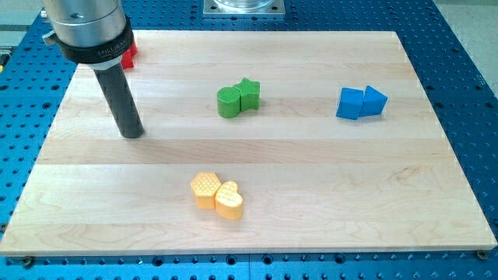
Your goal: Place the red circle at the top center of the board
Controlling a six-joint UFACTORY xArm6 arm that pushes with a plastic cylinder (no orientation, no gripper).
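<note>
My tip point(133, 134), a bare rod with no jaws so holding nothing, rests on the tabletop point(311, 179) well in front of the red block point(130, 54), half hidden top-left.

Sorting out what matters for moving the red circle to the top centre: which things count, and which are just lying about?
In the job:
red block, mostly hidden behind the arm
my tip
board

Lying about:
green blocks
blue blocks
yellow blocks

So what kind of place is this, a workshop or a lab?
Probably a robotics lab bench: a wooden board lies on a blue perforated mounting plate, with small coloured blocks, like the green pair, and my tip resting on it.
</note>
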